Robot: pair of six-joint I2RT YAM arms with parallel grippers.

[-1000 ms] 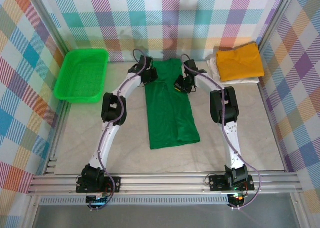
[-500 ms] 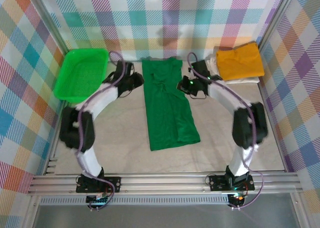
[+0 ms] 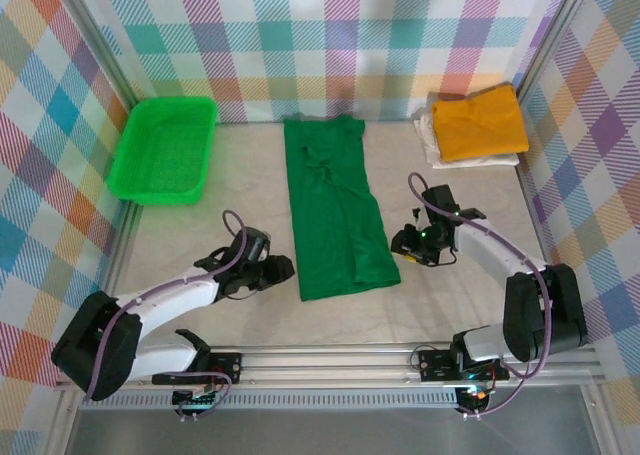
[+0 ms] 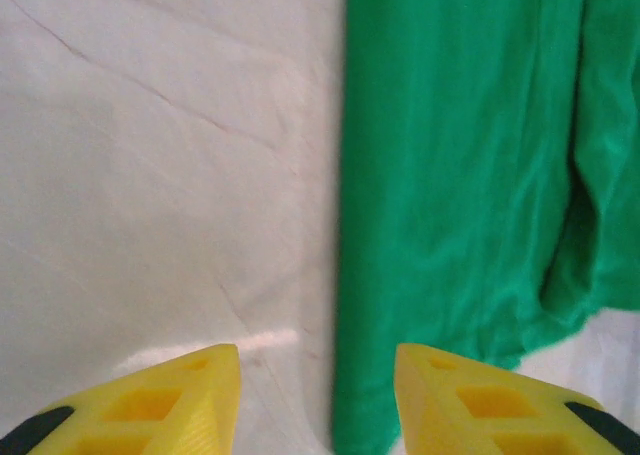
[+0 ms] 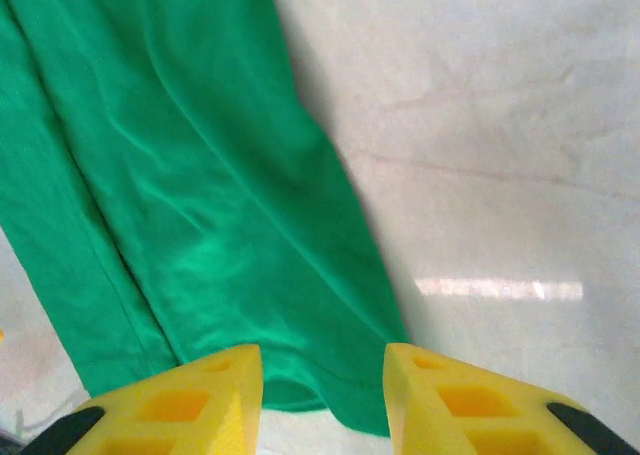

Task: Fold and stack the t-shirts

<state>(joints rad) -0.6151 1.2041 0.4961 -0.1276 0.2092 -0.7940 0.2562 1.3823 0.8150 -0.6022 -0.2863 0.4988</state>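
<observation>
Lower end of the dark green t-shirt (image 3: 335, 210) lies between my two grippers; the folded strip runs top-to-bottom through frame centre.
My left gripper (image 3: 283, 268) sits at the strip's lower-left corner and my right gripper (image 3: 403, 245) at its lower-right corner, about equally near. Both point inward at the cloth, jaws apart, nothing in them. Both forearms are stretched low over the table (image 3: 200, 225). Judgement: pinch both corners and carry them toward frame top. The mustard yellow t-shirt (image 3: 480, 123) rests on the white t-shirt (image 3: 432, 147), upper right.

White t-shirt (image 3: 430, 141) mostly under the mustard yellow t-shirt (image 3: 480, 123); dark green t-shirt (image 4: 470, 175) cropped in wrist views.
</observation>
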